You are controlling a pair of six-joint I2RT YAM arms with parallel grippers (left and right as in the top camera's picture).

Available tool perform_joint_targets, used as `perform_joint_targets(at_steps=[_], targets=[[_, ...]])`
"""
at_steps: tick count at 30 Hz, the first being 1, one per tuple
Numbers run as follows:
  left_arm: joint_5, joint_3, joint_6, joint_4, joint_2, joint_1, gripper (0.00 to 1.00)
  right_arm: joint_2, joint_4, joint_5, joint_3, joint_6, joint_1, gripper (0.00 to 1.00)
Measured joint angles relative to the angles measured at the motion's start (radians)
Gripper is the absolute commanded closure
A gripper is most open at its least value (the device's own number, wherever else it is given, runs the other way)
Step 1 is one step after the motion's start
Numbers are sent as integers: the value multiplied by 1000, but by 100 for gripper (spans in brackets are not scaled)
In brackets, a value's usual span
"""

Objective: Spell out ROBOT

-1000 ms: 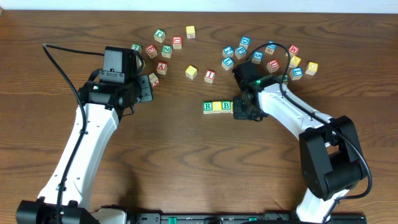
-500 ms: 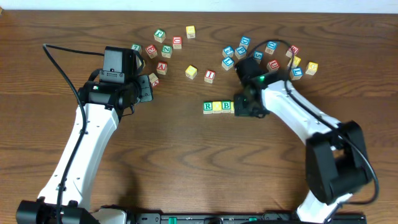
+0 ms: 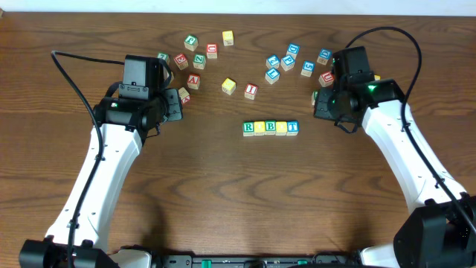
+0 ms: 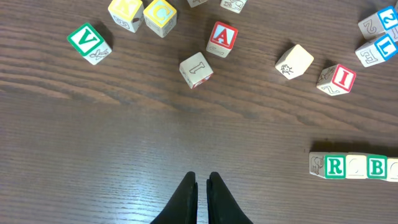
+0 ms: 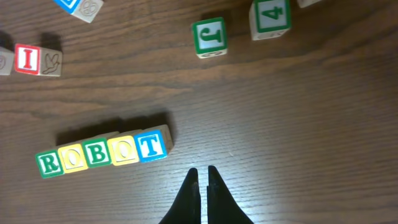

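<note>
Five wooden cubes lie in a touching row mid-table: green R (image 3: 248,128), yellow O (image 3: 259,128), green B (image 3: 271,128), a second yellow O (image 3: 282,128) and blue T (image 3: 292,128). In the right wrist view the row reads ROBOT (image 5: 99,154), up and to the left of my right gripper (image 5: 203,173). That gripper (image 3: 320,104) is shut and empty, clear of the T cube (image 5: 151,145). My left gripper (image 4: 202,178) is also shut with nothing in it, hovering over bare wood left of the row. The R (image 4: 334,166) and B (image 4: 375,167) show at the left wrist view's right edge.
Loose letter cubes lie behind the row: a left cluster (image 3: 195,59), a right cluster (image 3: 290,56), a yellow cube (image 3: 228,86) and a red I (image 3: 251,90). A green J (image 5: 209,37) and a green 4 (image 5: 270,17) sit ahead of the right gripper.
My right arm has pulled away from the row's right end, back and to the right, uncovering the second O and the T. The left arm has not moved.
</note>
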Motion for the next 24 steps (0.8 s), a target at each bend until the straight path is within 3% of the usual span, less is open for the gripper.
perform_joint_targets(at_steps=[9, 24], targets=[[0, 0, 3, 0, 0, 0, 92, 17, 0, -5, 0, -4, -4, 99], [0, 0, 3, 0, 0, 0, 92, 307, 68, -88, 0, -7, 5, 99]])
